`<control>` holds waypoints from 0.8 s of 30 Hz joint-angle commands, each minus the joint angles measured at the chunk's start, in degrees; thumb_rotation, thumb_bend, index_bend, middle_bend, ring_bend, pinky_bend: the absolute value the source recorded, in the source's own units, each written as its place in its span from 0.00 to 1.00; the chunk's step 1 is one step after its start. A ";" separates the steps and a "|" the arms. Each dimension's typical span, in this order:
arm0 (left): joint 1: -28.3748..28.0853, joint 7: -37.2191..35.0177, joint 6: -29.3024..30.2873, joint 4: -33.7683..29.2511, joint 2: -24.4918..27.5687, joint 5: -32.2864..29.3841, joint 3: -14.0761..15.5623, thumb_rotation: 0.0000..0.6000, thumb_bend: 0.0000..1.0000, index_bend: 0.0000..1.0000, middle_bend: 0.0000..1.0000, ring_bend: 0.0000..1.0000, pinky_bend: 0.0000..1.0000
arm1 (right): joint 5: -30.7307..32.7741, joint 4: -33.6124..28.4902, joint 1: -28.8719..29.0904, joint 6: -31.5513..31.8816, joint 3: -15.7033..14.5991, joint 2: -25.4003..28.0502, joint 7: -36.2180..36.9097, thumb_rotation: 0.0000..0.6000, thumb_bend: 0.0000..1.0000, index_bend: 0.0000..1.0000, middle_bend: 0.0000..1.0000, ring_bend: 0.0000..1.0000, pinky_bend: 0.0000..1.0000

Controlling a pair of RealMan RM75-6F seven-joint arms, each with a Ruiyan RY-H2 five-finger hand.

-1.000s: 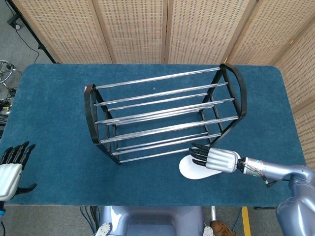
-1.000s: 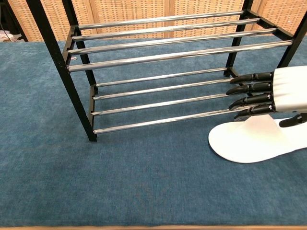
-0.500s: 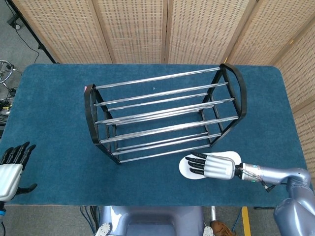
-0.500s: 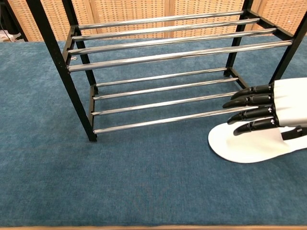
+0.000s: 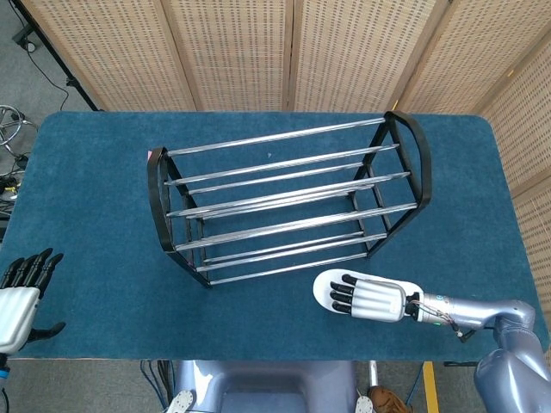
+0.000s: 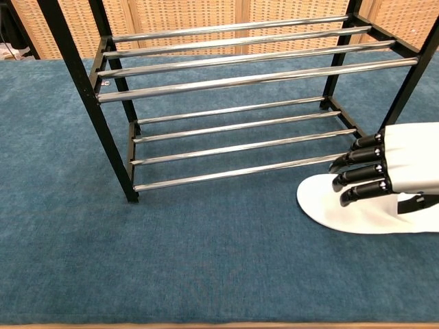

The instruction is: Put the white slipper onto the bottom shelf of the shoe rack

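The white slipper (image 5: 324, 290) (image 6: 319, 204) lies flat on the blue table, just in front of the right end of the black and chrome shoe rack (image 5: 284, 164). My right hand (image 5: 370, 297) (image 6: 403, 166) lies palm down on top of it, fingers stretched toward the toe and slightly bent, covering most of the slipper. The thumb shows at the slipper's near side. The rack's bottom shelf (image 6: 233, 149) holds nothing. My left hand (image 5: 19, 297) hangs at the table's front left corner, fingers apart and holding nothing; only the head view shows it.
The blue cloth table (image 5: 86, 172) carries only the rack and the slipper. Woven folding screens (image 5: 258, 52) stand behind it. The rack's black right post (image 6: 405, 86) rises just behind my right hand.
My right hand has dropped and drawn back from the rack's lower bars onto the slipper, its fingers now bent a little. The slipper and my left hand have hardly moved.
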 commanded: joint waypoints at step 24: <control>-0.03 0.21 -0.16 -0.19 -0.06 0.38 0.49 1.00 0.09 0.00 0.00 0.00 0.00 | 3.22 0.02 -2.77 2.43 0.28 0.07 -0.27 1.00 0.64 0.54 0.53 0.46 0.57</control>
